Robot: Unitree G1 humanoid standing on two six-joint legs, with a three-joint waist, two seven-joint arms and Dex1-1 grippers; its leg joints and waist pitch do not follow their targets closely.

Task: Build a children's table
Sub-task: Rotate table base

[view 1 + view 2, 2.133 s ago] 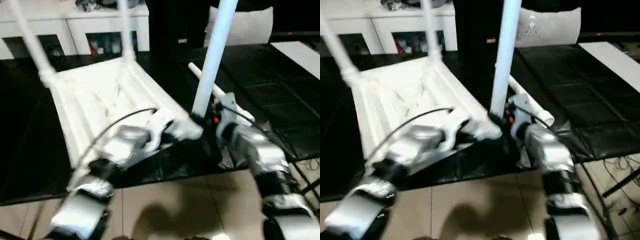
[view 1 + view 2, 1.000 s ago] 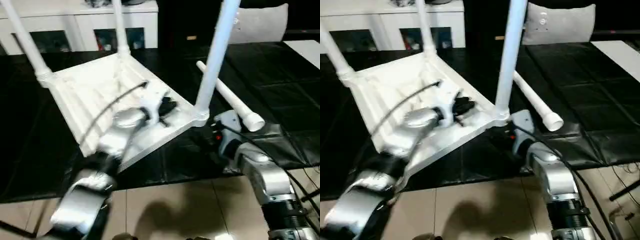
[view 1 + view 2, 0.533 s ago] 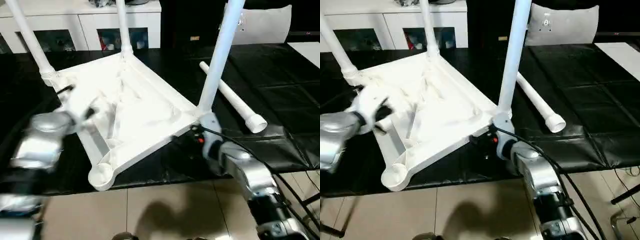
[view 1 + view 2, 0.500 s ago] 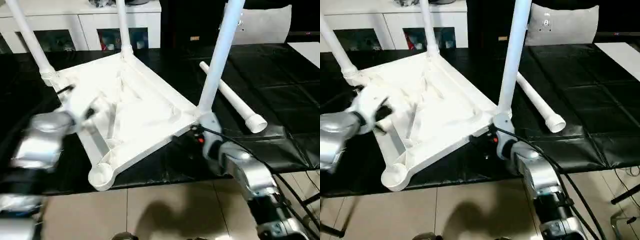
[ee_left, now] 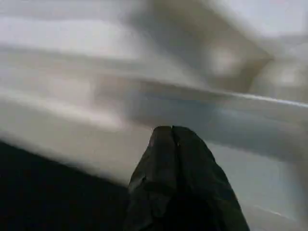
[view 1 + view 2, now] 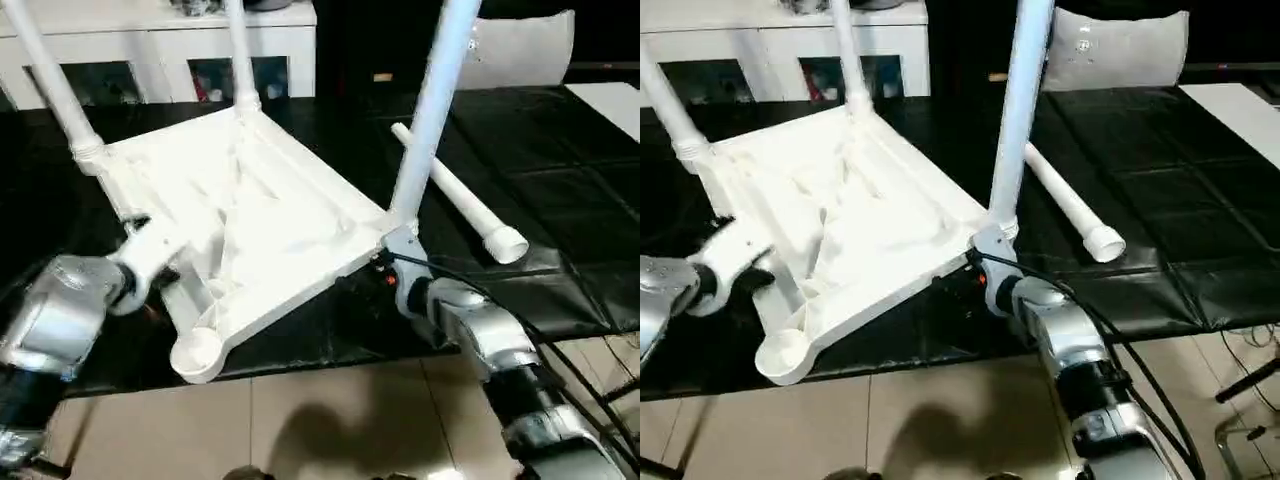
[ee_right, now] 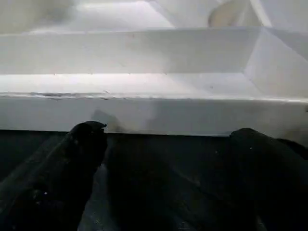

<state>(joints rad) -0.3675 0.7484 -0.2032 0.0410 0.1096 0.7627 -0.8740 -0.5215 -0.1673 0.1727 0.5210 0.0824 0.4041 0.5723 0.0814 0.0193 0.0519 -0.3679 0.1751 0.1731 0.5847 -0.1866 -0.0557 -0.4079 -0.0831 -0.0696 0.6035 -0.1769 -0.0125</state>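
Three legs (image 6: 430, 110) stood upright in the corner sockets of the upturned white top (image 6: 240, 215) in the left eye view, and the top lay ribs-up on the black table (image 6: 560, 150). The near-left socket (image 6: 197, 352) was empty and hung close to the table's near edge. A fourth leg (image 6: 455, 192) lay flat on the table, right of the top and just beyond the near-right corner. The left pincer (image 6: 150, 250) sat at the top's left rim, and the right pincer (image 6: 385, 265) was low beside the near-right corner, under the standing leg.

From the right eye view the loose leg's (image 6: 1065, 200) flared end pointed toward the near right, well apart from the empty socket (image 6: 783, 353). I judged the step in hand to be handling the top, not yet fetching that leg; a grasp near its middle would likely keep it level for carrying across.

By the left wrist view the black fingers (image 5: 175, 159) were pressed together with nothing between them, before a white surface too blurred to name, probably the top's rim.

Along the right wrist view the fingers (image 7: 82, 149) stood wide apart and empty, facing the top's side wall (image 7: 154, 113) without touching it. Seating the leg would need the top steadied first.
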